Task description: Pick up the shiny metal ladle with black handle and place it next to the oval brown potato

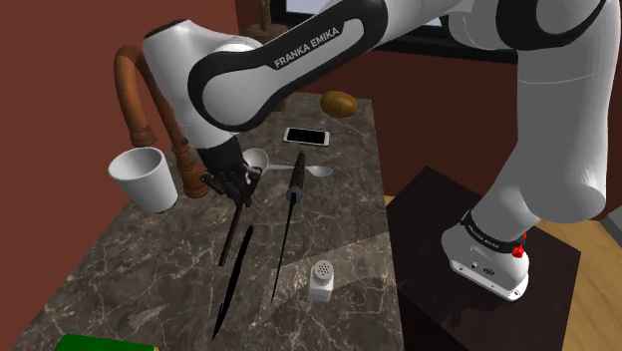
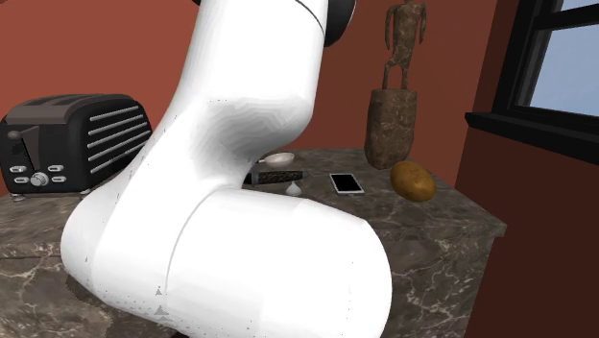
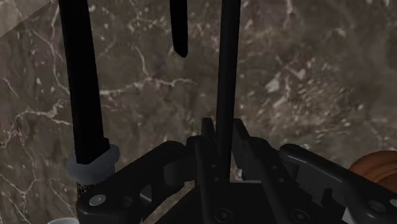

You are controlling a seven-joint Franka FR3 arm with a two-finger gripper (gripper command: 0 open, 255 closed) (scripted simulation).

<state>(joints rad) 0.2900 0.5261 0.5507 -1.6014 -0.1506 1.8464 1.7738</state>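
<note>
Marble, dark with white veins, makes the counter [image 1: 339,224] under my gripper [image 3: 222,127]. The jaws are drawn in narrow and clasp one thin, straight black rod, the handle of the ladle [image 3: 222,70], which runs straight out ahead of them.

Just beside the jaws lies one thicker black bar [image 3: 84,95] with a grey collar. Between the two is a dark tapering tip that I cannot tell from a shadow. One pale round bowl [image 1: 254,160] sits just beside the jaws; whether it is the ladle's cup I cannot tell.

One smooth white cup [image 1: 145,177] stands near the jaws on their other side, by one curved copper-brown tap [image 1: 135,85]. One flat white phone [image 1: 306,136] lies beyond the jaws. The one oval brown potato [image 1: 340,103] is further beyond, well apart from them.

In front of the jaws stands one white shaker [image 1: 321,281] with a holed top. I also count one black ribbed toaster [image 2: 77,139] and one rough carved figure [image 2: 394,106]. My arm [image 1: 299,60] reads FRANKA EMIKA.
</note>
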